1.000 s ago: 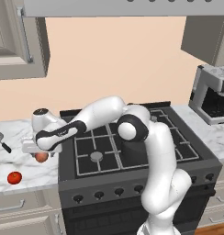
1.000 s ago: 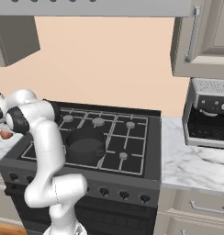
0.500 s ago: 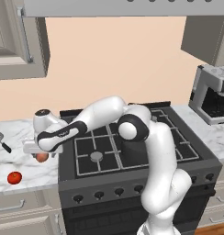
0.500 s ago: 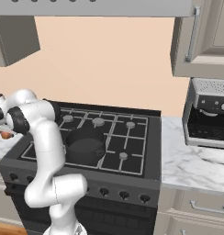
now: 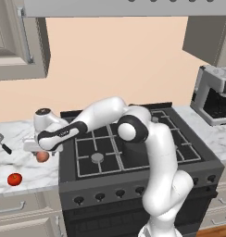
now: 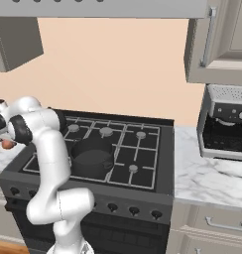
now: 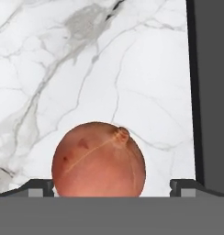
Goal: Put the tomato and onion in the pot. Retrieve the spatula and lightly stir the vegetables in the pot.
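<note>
On the marble counter (image 5: 27, 172) beside the stove (image 5: 133, 152) sit the onion (image 5: 42, 157) and the tomato (image 5: 14, 179).

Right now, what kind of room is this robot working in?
A kitchen, a rendered one by the look of it. A black gas stove sits between white marble counters, with wall cabinets above and a coffee machine beside it.

My arm reaches far out to my left, elbow bent, wrist turned down. My gripper (image 7: 112, 186) points downward, jaws spread wide, with nothing clamped between the fingertips (image 7: 40, 187).
</note>
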